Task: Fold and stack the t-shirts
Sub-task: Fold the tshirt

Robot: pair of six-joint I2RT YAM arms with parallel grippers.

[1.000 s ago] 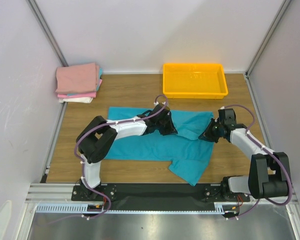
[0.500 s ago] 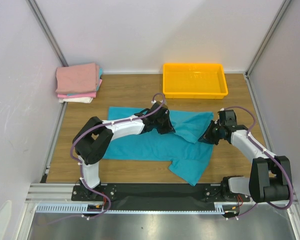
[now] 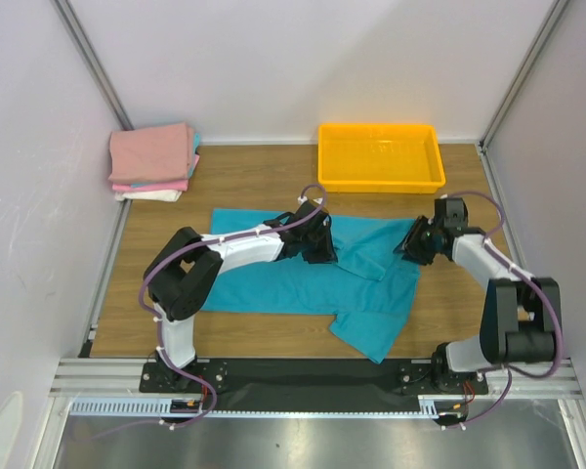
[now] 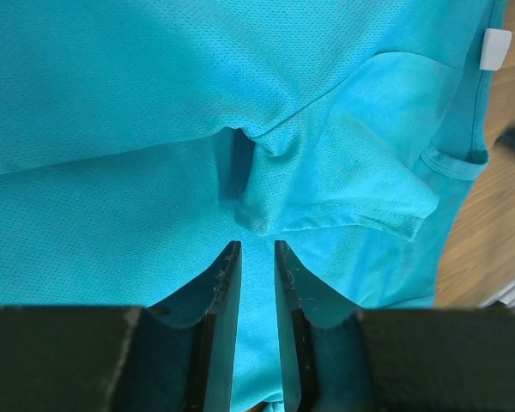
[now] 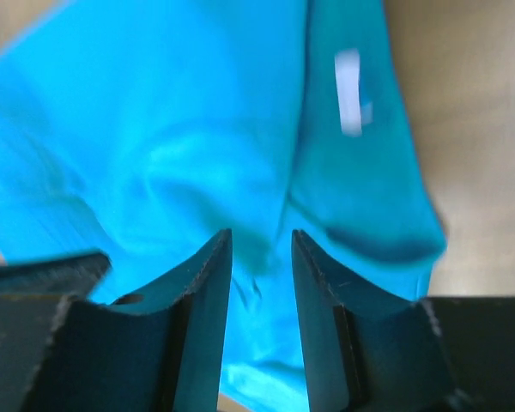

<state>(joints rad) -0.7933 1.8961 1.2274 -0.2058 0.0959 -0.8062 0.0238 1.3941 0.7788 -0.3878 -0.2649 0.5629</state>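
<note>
Teal tee spread mid-frame on desk, left gripper slightly parted over a crease, empty, right gripper parted above collar end, empty, folded tees upper left.

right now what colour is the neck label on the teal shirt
White; the neck label shows best in the left wrist view.

Spread t-shirt: we see plain teal-blue, with a fine mesh weave up close;
Neck label: white;
Folded t-shirts: we see pink on top, a teal edge, white at the bottom;
Tray: yellow-orange;
Table: brown wood grain;
Left arm: white shell, black joints
</note>
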